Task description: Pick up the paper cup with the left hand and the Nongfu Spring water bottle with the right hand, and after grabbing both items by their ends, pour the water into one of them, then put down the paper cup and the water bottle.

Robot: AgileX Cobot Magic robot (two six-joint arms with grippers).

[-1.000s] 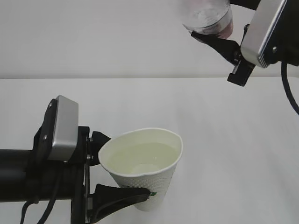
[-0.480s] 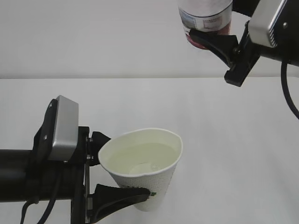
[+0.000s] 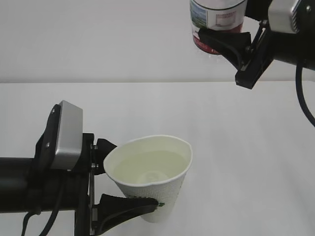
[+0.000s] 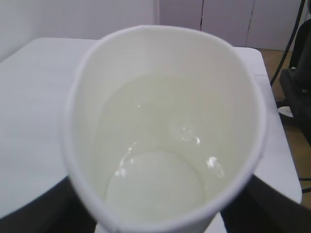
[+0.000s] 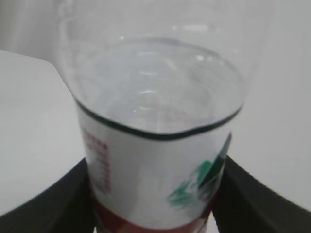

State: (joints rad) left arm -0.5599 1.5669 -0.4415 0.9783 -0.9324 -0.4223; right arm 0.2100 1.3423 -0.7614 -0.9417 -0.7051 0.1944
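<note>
Holding: paper cup (image 3: 150, 184) pinched low on its wall by left hand (image 3: 106, 189), jaws spread to cup width, one each side
Cup position: lower middle of exterior view, tilted a little, base just above or on table, contact not clear
Cup contents: water (image 4: 160, 145) pooled inside, pale, level roughly mid-wall in left wrist view
Bottle: Nongfu Spring water bottle (image 3: 218, 19) clamped around label end by right hand (image 3: 224, 42), jaws spread to bottle width
Bottle position: upper right of exterior view, high above table, well apart from cup, near upright, top cut off by frame
Bottle contents: some water visible inside above label in right wrist view, amount hard to judge
Done, judged: both items picked up, pour apparently finished given water in cup and bottle off to the side
Left, judged: setting down cup, setting down bottle, releasing both
Risk, judged: tilted full-ish cup could slop on set-down
Surface: white table (image 3: 246, 147), plain, matte, nothing else seen on it
Room: pale blank wall (image 3: 98, 39) behind; grey cabinet doors and dark cables past table edge in left wrist view
</note>
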